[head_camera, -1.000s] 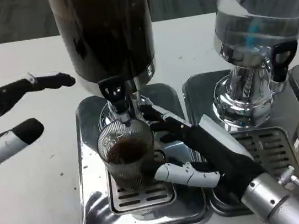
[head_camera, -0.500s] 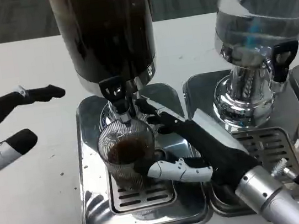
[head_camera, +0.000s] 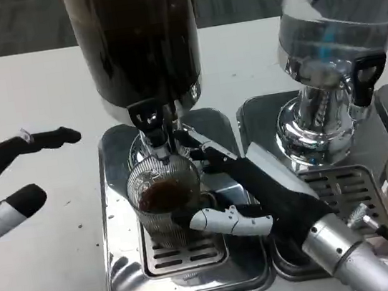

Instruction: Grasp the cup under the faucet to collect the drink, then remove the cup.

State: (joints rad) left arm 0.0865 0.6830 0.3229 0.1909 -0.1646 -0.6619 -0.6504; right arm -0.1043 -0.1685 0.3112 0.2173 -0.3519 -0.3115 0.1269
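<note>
no readable text or labels

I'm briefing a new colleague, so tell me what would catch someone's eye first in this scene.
First, the ribbed glass cup of dark drink on the drip tray, right under the faucet of the tall dark dispenser, with the right hand open beside it. Next, the clear-tank dispenser at right, and the left hand hovering open at the left edge.
</note>
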